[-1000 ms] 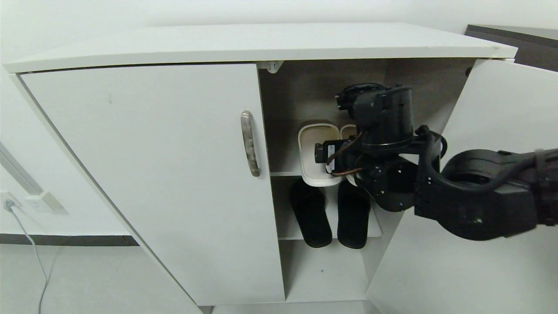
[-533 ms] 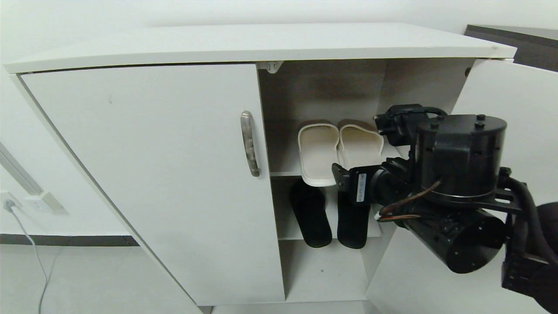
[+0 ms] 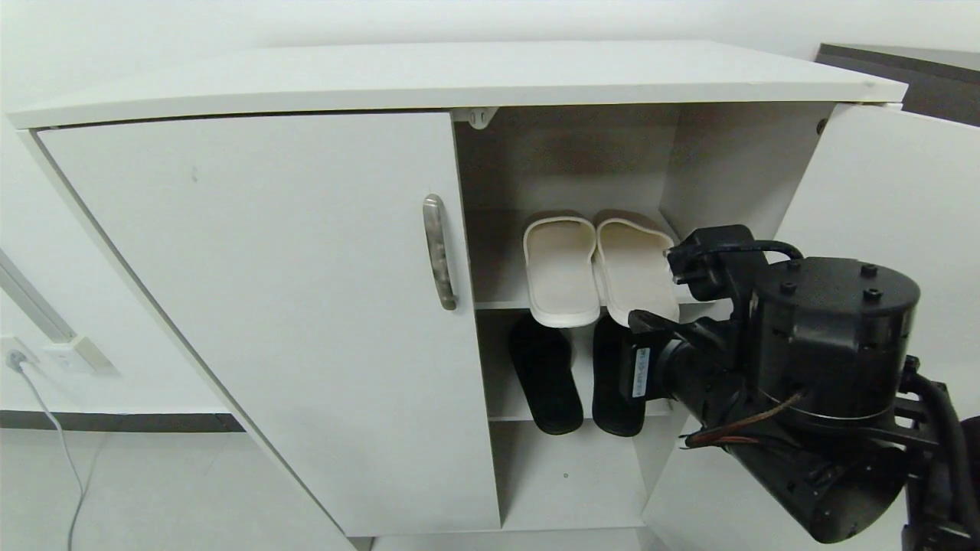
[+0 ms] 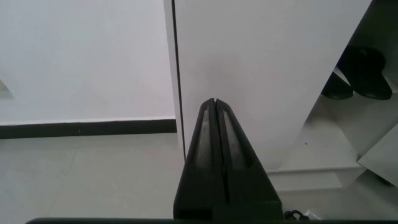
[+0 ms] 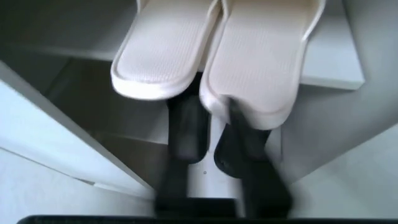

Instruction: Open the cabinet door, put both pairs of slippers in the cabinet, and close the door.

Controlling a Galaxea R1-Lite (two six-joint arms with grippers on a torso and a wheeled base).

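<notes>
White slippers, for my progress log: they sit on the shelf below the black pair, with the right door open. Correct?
Not quite. The white slippers sit on the shelf above the black pair, not below it, as the head view shows. The right door is open, as you said.

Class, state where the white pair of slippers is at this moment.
In the head view, the white slippers lie side by side on the upper shelf in the open right half of the cabinet, directly above the black slippers.
</notes>
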